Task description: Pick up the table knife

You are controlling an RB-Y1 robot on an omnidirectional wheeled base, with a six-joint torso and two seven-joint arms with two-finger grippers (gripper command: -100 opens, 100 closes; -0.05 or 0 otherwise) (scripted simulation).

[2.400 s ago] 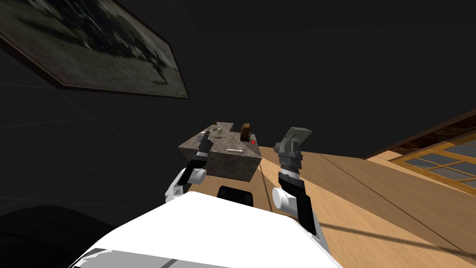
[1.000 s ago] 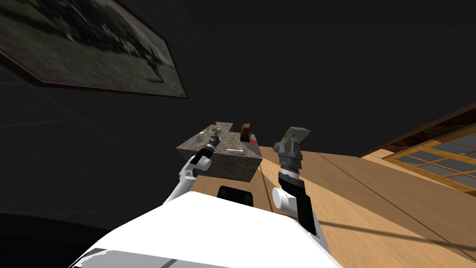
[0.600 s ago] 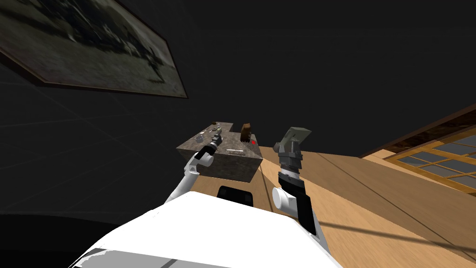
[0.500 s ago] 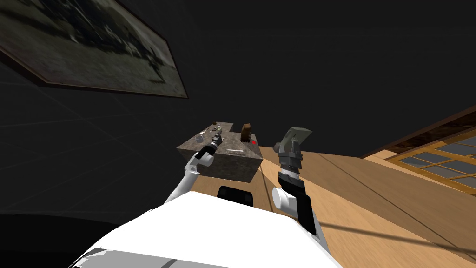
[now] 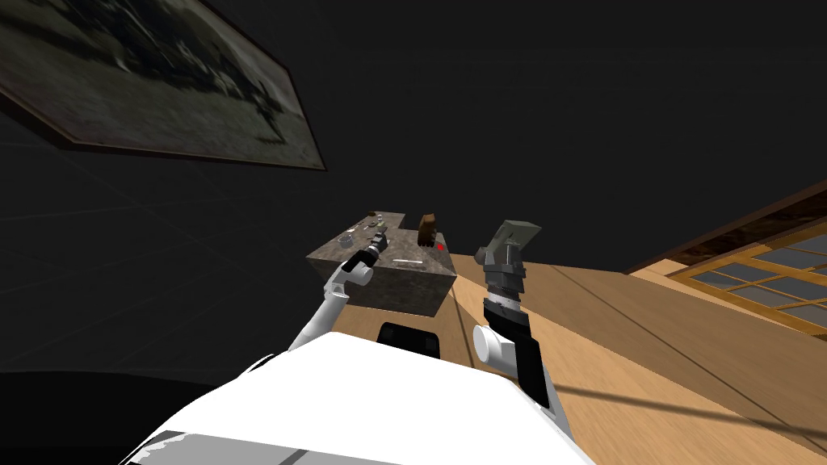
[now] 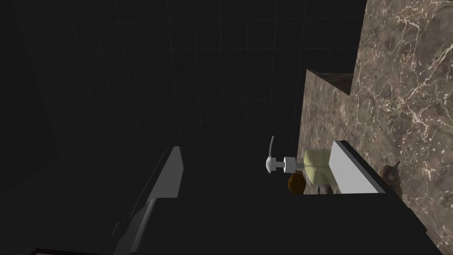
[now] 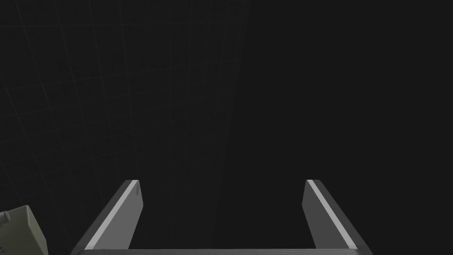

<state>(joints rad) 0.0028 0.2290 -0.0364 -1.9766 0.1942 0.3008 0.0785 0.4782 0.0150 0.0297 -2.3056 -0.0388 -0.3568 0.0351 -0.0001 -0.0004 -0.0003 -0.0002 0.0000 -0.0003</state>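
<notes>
Reach by left gripper (image 5: 376,240) has advanced across the worktop (image 5: 416,246) over the last seconds; jaws wide, empty. Knife (image 5: 406,261) lies flat near the front edge, to the gripper's right and nearer me, apart from it. Approach judged unfinished. Right gripper (image 7: 221,183) wide, held aside.

head camera far above marble block (image 5: 404,286), left wrist camera close beside
</notes>
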